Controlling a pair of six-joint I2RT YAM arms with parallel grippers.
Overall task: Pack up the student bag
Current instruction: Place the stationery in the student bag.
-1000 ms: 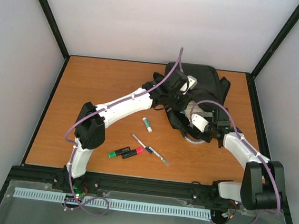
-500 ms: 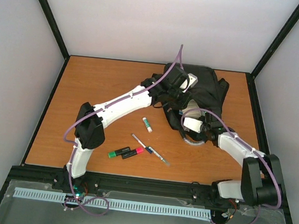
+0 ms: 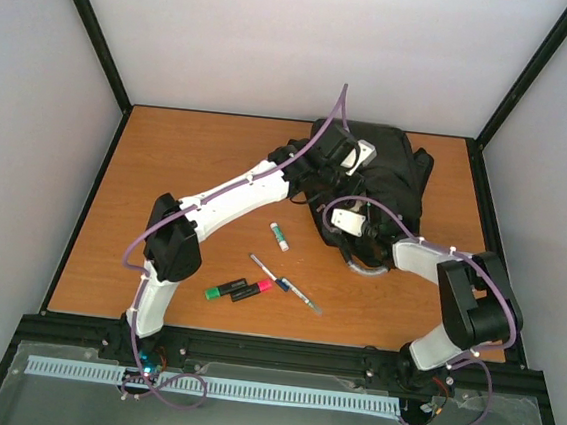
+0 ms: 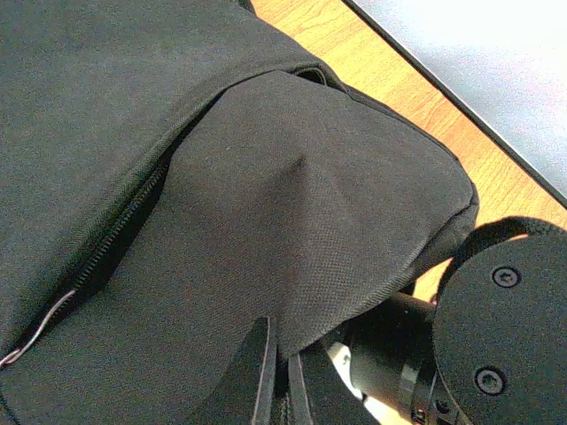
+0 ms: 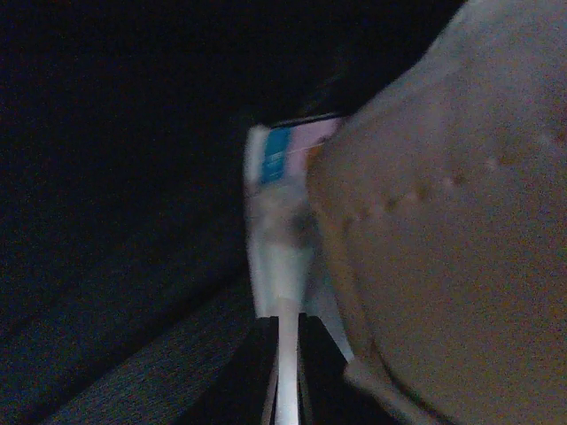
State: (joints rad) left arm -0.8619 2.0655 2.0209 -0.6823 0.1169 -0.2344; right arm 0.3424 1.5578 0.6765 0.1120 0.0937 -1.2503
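- The left gripper [image 4: 276, 359], jaws together, is pinching a fold of the student bag [image 4: 301, 212] at the bottom centre of its wrist view.
- The right gripper [image 5: 283, 336] is clamping a thin white item [image 5: 275, 248] (blue-labelled, blurred) in darkness, just beside a cream pouch [image 5: 443, 221].
- The bag is lying at the upper right of the table [image 3: 188, 163] in the top view.

Black student bag [image 3: 399, 158], orange table [image 3: 188, 163], green marker [image 3: 219, 291], blue-labelled white tube [image 5: 279, 266]

Overhead camera looks down from the near edge across the whole table [image 3: 188, 163]; wrist cameras work at close range, the left sharing the student bag [image 3: 394, 163] with it
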